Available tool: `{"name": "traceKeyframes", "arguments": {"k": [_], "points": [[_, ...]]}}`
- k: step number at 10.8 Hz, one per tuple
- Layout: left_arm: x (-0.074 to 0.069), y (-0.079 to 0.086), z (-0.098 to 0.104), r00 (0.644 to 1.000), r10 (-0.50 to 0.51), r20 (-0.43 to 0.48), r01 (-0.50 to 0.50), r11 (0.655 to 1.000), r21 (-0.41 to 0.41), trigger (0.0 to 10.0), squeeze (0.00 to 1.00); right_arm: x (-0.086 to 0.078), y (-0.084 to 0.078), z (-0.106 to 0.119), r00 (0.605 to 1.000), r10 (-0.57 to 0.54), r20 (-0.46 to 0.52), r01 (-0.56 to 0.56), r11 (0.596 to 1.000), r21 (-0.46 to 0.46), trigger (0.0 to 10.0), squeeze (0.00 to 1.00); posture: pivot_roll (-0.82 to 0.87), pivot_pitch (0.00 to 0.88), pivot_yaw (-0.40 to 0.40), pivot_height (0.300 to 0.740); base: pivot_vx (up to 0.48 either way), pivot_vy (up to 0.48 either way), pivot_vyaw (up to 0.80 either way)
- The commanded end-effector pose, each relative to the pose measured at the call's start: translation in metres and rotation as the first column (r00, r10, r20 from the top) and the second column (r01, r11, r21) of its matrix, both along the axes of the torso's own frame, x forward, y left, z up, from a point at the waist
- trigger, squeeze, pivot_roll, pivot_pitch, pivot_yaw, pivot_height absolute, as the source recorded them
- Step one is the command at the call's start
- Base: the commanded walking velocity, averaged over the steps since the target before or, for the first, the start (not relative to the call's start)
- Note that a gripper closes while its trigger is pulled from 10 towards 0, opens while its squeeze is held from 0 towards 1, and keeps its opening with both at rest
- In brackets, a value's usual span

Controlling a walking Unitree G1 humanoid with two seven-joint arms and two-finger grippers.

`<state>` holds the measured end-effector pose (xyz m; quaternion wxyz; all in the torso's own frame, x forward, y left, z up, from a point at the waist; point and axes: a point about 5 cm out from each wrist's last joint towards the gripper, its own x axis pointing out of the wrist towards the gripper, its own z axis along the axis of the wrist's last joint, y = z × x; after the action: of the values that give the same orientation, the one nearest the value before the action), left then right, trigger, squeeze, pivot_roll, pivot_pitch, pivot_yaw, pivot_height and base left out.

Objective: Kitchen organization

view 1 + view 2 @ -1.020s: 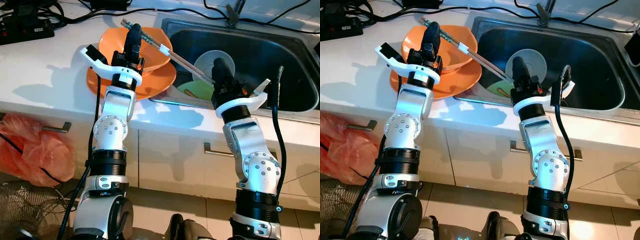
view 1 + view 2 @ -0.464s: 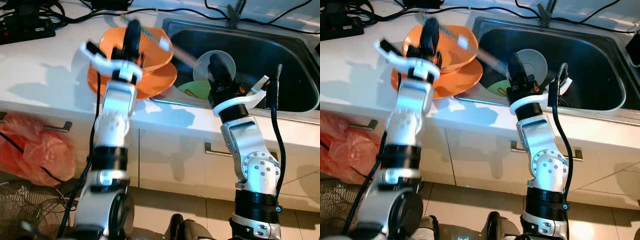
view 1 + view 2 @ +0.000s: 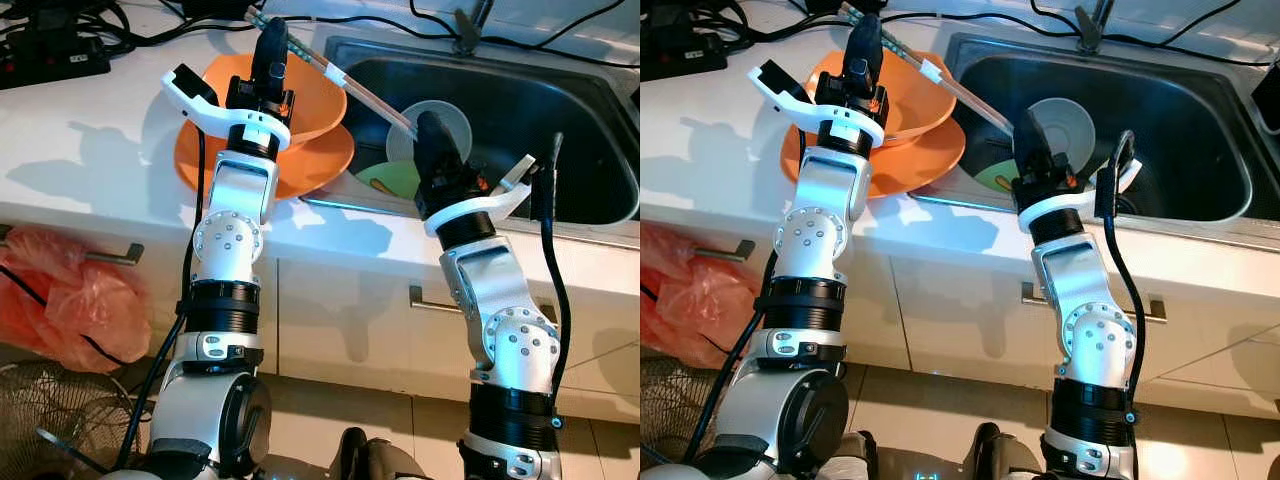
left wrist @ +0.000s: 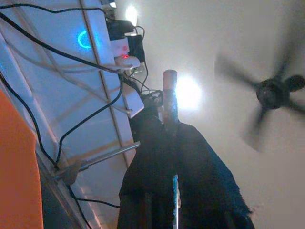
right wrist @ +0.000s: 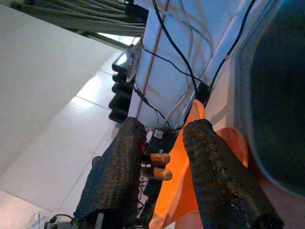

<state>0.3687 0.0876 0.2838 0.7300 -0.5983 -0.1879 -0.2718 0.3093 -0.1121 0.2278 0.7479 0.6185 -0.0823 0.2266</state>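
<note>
Cabinet fronts point(image 3: 340, 310) sit nearest, under the white surface point(image 3: 90, 140). Above it, the right hand point(image 3: 428, 135) reaches over the sink point(image 3: 560, 110), fingers parted around the chopsticks' point(image 3: 345, 82) tips. Farther back, the left hand point(image 3: 270, 45) grips the chopsticks above the stacked orange bowls point(image 3: 320, 150).

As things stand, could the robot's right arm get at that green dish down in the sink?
Probably yes. The right gripper hovers well above the green dish in the sink, its fingers open. But the chopsticks held by the left gripper end between them.
</note>
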Motion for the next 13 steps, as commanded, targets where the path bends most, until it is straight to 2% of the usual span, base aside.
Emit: {"name": "traceKeyframes", "arguments": {"k": [1, 5, 6, 7, 11, 13], "points": [[-0.009, -0.047, 0.015, 0.989, -0.141, 0.037, 0.143, 0.986, -0.08, 10.0, 0.0, -0.004, 0.006, 0.002, 1.0, 0.022, 0.016, -0.023, 0.998, 0.052, 10.0, 0.0, 0.06, 0.162, -0.061, 0.74, 0.0, 0.0, 0.0], [-0.011, -0.056, 0.011, 0.986, -0.168, 0.023, 0.169, 0.983, -0.066, 10.0, 0.0, -0.005, 0.006, 0.003, 0.999, 0.025, 0.031, -0.027, 0.997, 0.066, 10.0, 0.0, 0.06, 0.164, -0.06, 0.74, 0.0, 0.0, 0.0], [-0.011, -0.057, 0.01, 0.985, -0.173, 0.019, 0.174, 0.983, -0.063, 10.0, 0.0, -0.005, 0.005, 0.003, 0.999, 0.023, 0.03, -0.025, 0.997, 0.069, 1.8, 0.0, 0.06, 0.165, -0.06, 0.74, 0.0, 0.0, 0.0], [-0.012, -0.058, 0.01, 0.984, -0.176, 0.017, 0.177, 0.982, -0.061, 10.0, 0.0, -0.005, 0.005, 0.003, 0.999, 0.021, 0.031, -0.024, 0.997, 0.071, 0.0, 0.0, 0.06, 0.165, -0.06, 0.74, 0.0, 0.0, 0.0], [-0.013, -0.062, 0.007, 0.981, -0.194, 0.006, 0.194, 0.98, -0.054, 10.0, 0.0, -0.005, 0.004, 0.004, 0.999, 0.021, 0.039, -0.025, 0.996, 0.091, 0.0, 0.0, 0.06, 0.165, -0.06, 0.74, 0.0, 0.0, 0.0], [-0.014, -0.069, -0.002, 0.981, -0.191, -0.033, 0.192, 0.981, 0.029, 10.0, 0.0, -0.005, 0.002, 0.006, 0.999, 0.014, 0.044, -0.02, 0.99, 0.136, 0.0, 0.0, 0.06, 0.164, -0.059, 0.74, 0.0, 0.0, 0.0]]}}
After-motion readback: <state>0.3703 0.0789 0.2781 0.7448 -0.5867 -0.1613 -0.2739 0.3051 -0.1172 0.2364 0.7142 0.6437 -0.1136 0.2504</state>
